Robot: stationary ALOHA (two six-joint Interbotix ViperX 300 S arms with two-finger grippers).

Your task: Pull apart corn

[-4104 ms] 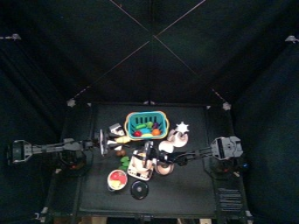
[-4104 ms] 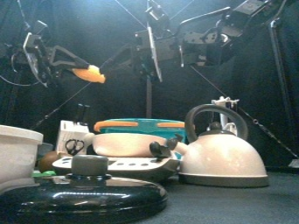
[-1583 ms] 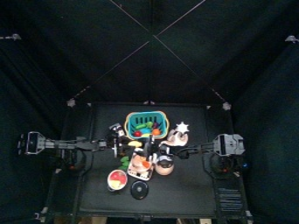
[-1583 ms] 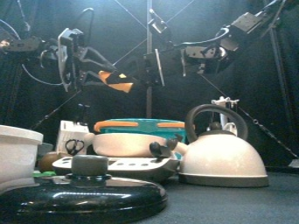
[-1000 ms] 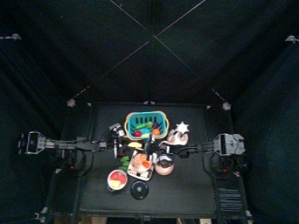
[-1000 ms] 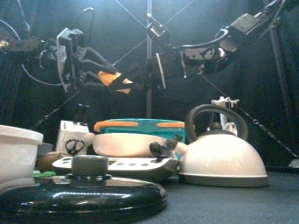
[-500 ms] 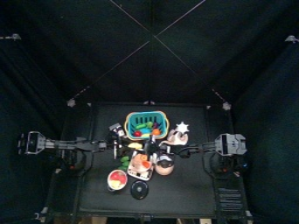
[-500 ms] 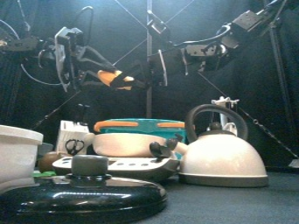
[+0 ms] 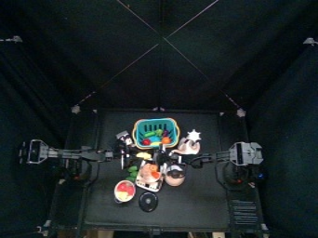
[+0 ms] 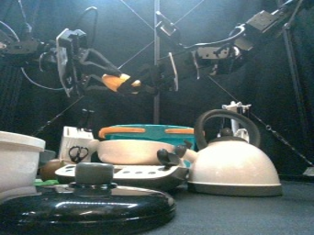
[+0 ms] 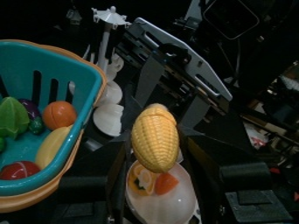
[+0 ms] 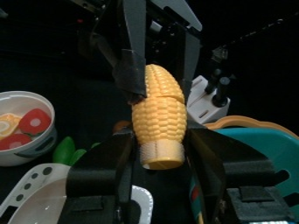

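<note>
My left pincer [image 11: 158, 168] is clamped on the corn [image 11: 156, 138], its two jaws pressed to the sides of the cob's lower half. It holds the cob up in the air, clear of the table.

My right pincer [image 12: 163, 163] has its jaws apart, one on each side of the cob's other, flat-cut end. I cannot see either of them pressing on it. The two pincers face each other along the cob, with the yellow kernels bare between them.

Taking the basket [image 10: 145, 134] as my mark, the corn hangs above it and a little to the left in the front view, still in one piece. From my left wrist the cob is just beside the basket's teal rim and outside it.

Inside the basket lie a green leafy piece [image 11: 12, 116], a small orange ball [image 11: 59, 114], a yellow piece [image 11: 49, 147] and a red one [image 11: 14, 170].

Under the corn, beside the basket, stands a white dish [image 11: 176, 203] with orange bits in it. To the right of the basket in the front view stands a pale kettle [image 10: 233, 161] with a dark hoop handle. In front of the basket, nearest the table's edge, lies a dark round lid [image 10: 86, 204], with a white bowl [image 10: 18, 156] at its left.
</note>
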